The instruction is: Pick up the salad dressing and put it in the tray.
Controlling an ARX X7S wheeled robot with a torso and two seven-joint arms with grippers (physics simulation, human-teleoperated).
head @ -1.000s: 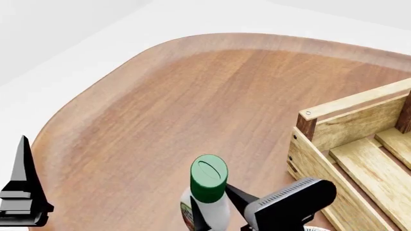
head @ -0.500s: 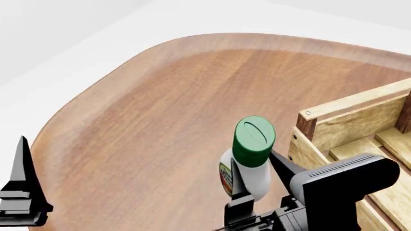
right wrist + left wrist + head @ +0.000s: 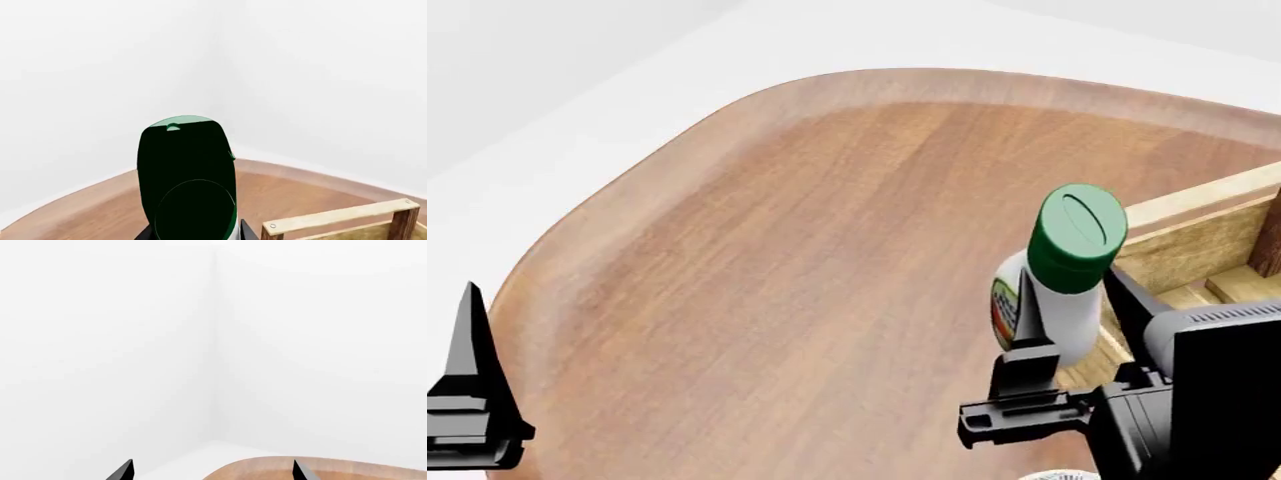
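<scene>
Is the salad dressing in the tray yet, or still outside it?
Outside. The right tool holds the salad dressing roughly upright in the air, at the near edge of the tray, not yet set inside.

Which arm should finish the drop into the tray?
Right. Its pincer already grips the salad dressing at the tray wall; the left pincer sits empty, far across the table.

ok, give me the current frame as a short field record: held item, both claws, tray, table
held item: salad dressing, green cap up, roughly upright, lifted off the table
right claw: right claw shut on the bottle body
left claw: left claw open, nothing between its tips, at the table's near left edge
tray: tray light-wood crate at the table's right side; bottle is at its near-left corner, not inside yet
table: table rounded wooden top
</scene>
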